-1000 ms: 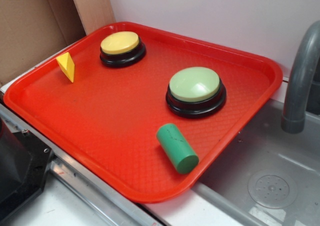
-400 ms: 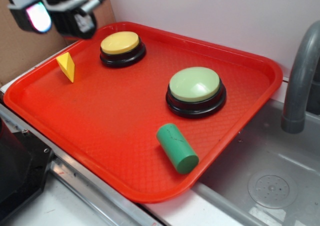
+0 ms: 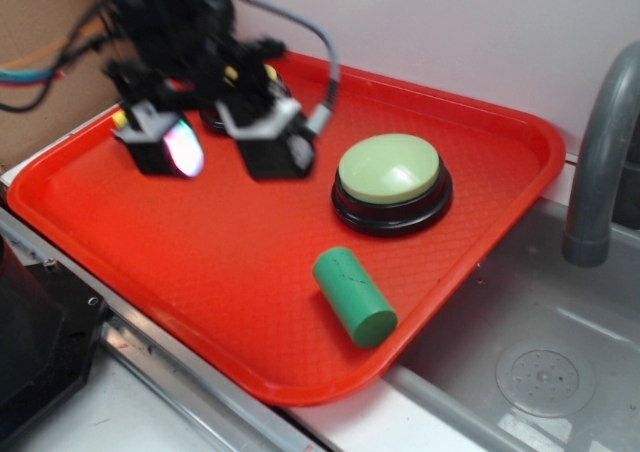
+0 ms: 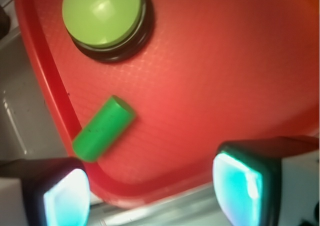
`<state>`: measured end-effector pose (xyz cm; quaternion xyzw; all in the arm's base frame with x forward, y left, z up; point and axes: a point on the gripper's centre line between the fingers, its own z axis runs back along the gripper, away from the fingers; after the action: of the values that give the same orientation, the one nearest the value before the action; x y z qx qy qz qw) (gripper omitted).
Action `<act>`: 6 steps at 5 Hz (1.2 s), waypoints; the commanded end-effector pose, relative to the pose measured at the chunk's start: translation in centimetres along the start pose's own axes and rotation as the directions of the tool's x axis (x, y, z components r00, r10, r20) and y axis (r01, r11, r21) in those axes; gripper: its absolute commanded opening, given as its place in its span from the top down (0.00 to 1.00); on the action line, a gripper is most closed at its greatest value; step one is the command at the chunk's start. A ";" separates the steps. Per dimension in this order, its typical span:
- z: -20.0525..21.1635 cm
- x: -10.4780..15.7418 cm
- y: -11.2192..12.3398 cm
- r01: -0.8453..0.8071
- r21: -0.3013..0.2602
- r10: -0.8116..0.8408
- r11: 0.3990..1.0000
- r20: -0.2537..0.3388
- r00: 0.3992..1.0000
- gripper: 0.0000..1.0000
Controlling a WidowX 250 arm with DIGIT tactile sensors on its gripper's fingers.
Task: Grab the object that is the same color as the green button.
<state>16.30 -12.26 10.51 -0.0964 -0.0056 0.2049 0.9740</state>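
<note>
- The pincer (image 3: pixel 222 150) has moved from the upper left corner of the exterior frame down and right, and is now over the middle left of the red tray (image 3: pixel 520 132).
- Its dark body now hides most of the yellow button and nearly all of the yellow triangular block, both plainly visible before.

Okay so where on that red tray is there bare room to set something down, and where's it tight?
The widest bare patch of the red tray is the near-left stretch, between the green cylinder and the left rim, below the open gripper. The far-right corner behind the green button is also free. It is crowded between button and cylinder, and under the gripper at the far left.
</note>
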 end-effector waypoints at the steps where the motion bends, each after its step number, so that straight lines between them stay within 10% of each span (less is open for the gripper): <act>1: -4.2 1.4 -3.7 -0.152 0.003 0.151 0.988 0.053 0.987 0.00; 5: -8.4 0.5 -2.8 -0.364 0.030 0.357 0.931 0.133 0.924 0.06; 6: -8.7 0.5 -2.5 -0.381 0.033 0.375 0.924 0.124 0.919 1.00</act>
<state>17.66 -16.23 2.16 -0.0486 -0.0329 0.3959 0.9164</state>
